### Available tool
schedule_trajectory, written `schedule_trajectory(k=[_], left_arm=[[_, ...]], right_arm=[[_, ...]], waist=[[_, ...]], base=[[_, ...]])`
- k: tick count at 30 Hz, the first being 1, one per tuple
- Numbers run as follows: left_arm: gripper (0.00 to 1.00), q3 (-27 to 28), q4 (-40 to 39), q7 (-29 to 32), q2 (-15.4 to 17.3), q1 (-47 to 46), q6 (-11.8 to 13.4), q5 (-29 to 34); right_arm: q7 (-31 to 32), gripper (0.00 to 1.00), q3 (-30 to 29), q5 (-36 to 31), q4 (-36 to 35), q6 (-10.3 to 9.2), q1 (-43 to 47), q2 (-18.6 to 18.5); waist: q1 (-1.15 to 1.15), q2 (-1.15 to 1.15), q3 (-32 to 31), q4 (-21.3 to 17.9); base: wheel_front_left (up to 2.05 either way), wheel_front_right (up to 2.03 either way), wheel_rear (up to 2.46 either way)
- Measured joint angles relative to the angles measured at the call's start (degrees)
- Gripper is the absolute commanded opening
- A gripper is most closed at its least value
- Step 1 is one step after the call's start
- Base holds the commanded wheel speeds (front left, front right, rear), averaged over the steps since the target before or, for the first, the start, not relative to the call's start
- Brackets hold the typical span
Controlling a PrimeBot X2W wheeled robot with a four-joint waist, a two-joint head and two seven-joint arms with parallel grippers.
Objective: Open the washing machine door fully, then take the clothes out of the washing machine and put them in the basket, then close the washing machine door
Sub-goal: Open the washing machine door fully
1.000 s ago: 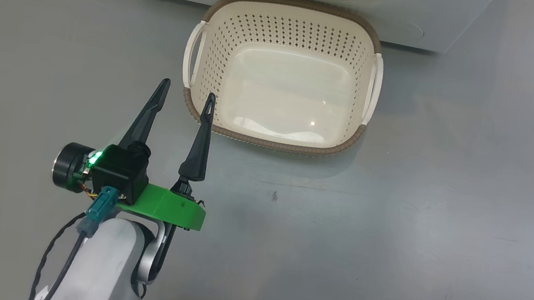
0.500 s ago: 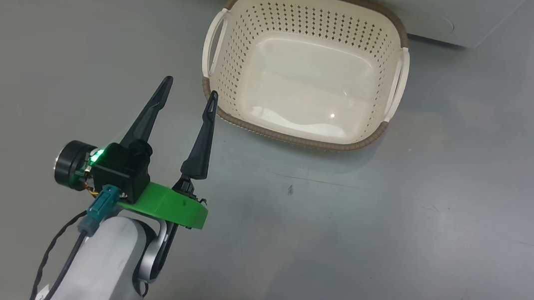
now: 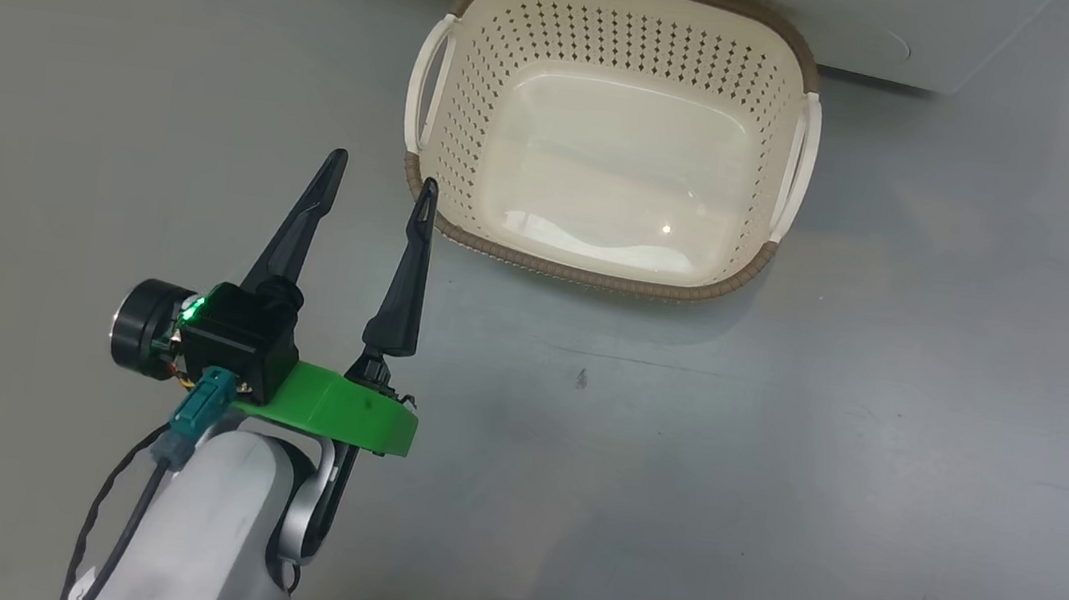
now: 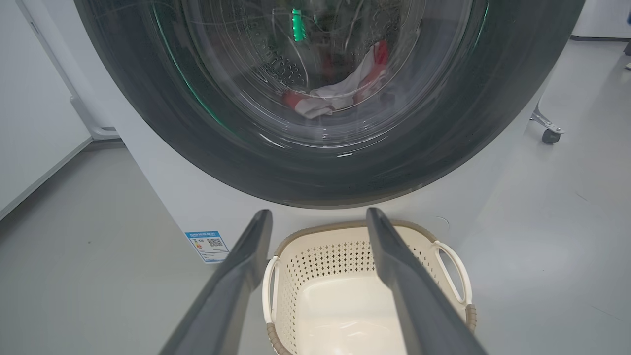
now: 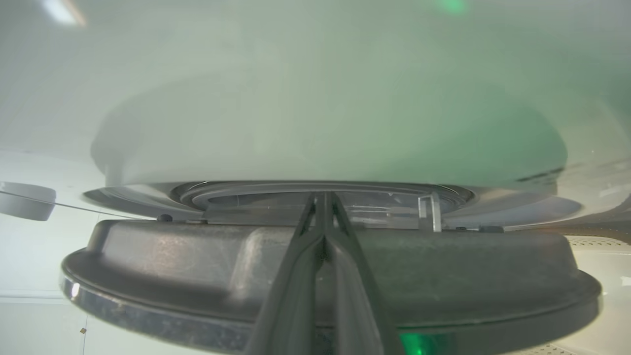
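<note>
The left tool (image 3: 382, 172), its fingers wide apart and empty, hangs over the floor (image 3: 882, 430) just beside the near left corner of the empty basket (image 3: 597, 282). Beyond it, the right tool (image 5: 323, 197), fingers pressed together, points straight at the edge of the washing machine door (image 5: 172, 256), so the right arm is nearer for swinging it. The clothes (image 4: 340, 93) lie behind the glass, inside the washing machine (image 4: 162, 197).

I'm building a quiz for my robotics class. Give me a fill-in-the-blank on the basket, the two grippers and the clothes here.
The basket on the floor is ____.
The left gripper beside it is ____.
The right gripper is ____.
Behind the glass of the door, the clothes are red and ____.
Missing words: empty; open; shut; white.
</note>
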Motion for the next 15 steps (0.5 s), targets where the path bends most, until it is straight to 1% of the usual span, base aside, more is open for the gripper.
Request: schedule_trajectory(k=[2,8,10,15], left_arm=[[1.0,-0.04,0.0,0.0,0.0,-0.01,0.0,-0.13],[1.0,-0.09,0.01,0.0,-0.01,-0.1,0.01,-0.34],[1.0,-0.09,0.05,0.0,-0.01,-0.29,0.01,-0.34],[1.0,-0.08,0.15,0.0,-0.01,-0.57,0.01,-0.33]], right_arm=[[0.3,0.0,0.08,0.01,0.11,0.04,0.01,-0.01],[1.44,0.0,0.44,0.57,0.93,1.15,0.1,0.15],[1.79,0.0,0.55,0.71,1.27,2.0,0.35,0.35],[2.97,0.0,0.71,1.33,1.6,3.18,1.33,0.6]], waist=[[0.0,0.0,-0.03,-0.06],[0.0,0.0,-0.29,-0.51],[0.0,0.0,-0.46,-0.8],[0.0,0.0,-0.84,-1.28]], base=[[0.0,0.0,0.0],[0.0,0.0,0.0],[0.0,0.0,0.0],[0.0,0.0,0.0]])
